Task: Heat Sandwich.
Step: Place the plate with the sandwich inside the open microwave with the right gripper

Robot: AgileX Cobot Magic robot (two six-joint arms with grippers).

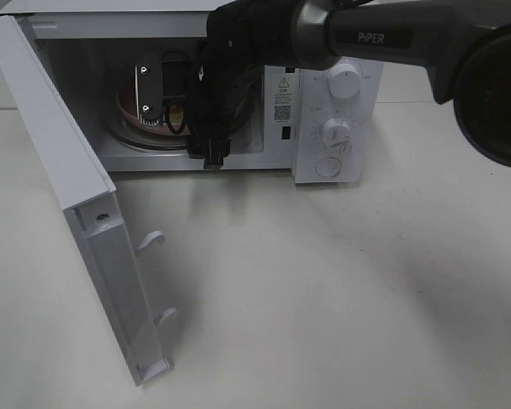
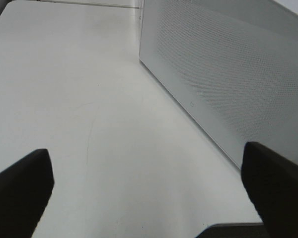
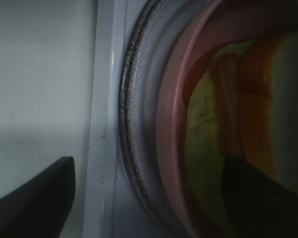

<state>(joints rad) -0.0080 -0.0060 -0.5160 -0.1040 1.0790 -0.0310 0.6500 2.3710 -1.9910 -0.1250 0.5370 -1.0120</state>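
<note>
The sandwich (image 3: 213, 139), white bread with a yellow-green layer and brown filling, lies on the pink plate (image 3: 169, 124) on the glass turntable (image 3: 139, 99) inside the open microwave (image 1: 324, 111). My right gripper (image 3: 149, 198) reaches into the cavity and stands open across the plate's rim, one finger (image 3: 35, 198) outside the turntable and the other finger (image 3: 258, 198) over the sandwich. In the high view the right gripper (image 1: 172, 111) covers most of the plate (image 1: 128, 111). My left gripper (image 2: 149, 198) is open over bare table, holding nothing.
The microwave door (image 1: 68, 170) swings out to the left over the white table (image 1: 324, 281). Its dials (image 1: 345, 81) sit on the right panel. The perforated door of the microwave (image 2: 228, 74) stands beside the left gripper.
</note>
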